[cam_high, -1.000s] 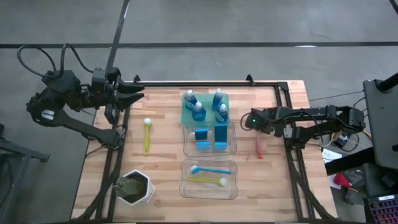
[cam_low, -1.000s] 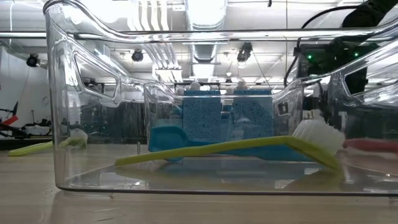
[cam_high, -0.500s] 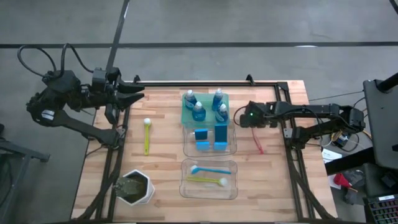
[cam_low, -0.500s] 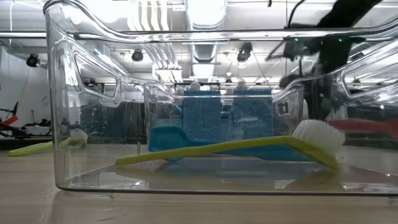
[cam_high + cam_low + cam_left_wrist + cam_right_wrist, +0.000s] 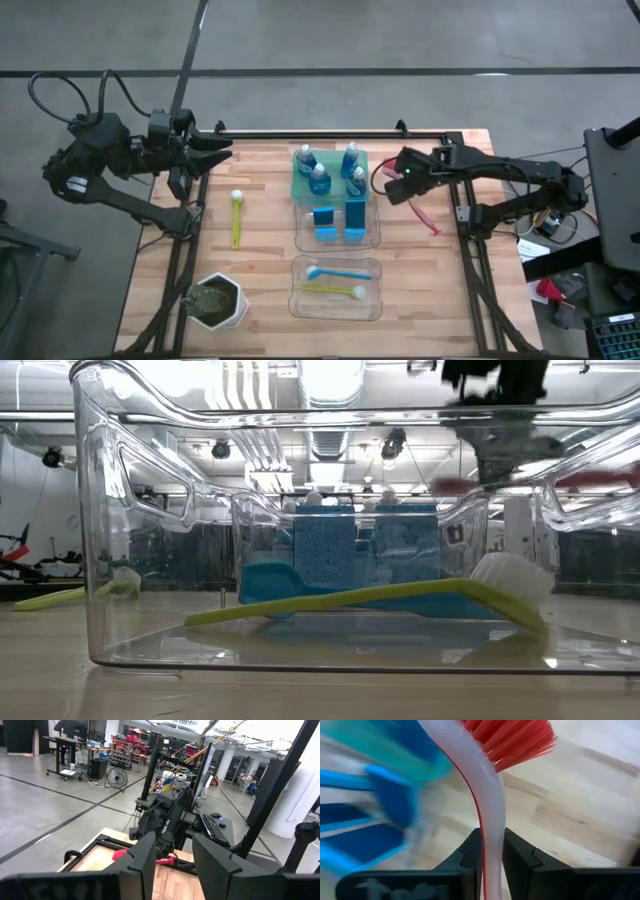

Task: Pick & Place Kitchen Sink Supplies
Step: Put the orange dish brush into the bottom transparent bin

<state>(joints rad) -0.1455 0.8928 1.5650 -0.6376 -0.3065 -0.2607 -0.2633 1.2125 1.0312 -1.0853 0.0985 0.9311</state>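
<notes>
Red brush (image 5: 421,211) hangs above the table (image 5: 260,270), pinched by its handle in the right gripper (image 5: 403,186), just beside the green tray (image 5: 298,190) of bottles (image 5: 318,178). Its red bristles (image 5: 512,740) show past the closed fingers (image 5: 470,852). The left gripper (image 5: 218,150) waits half open and empty over the table's far left corner. A yellow-green brush (image 5: 236,215) lies on the wood below it.
</notes>
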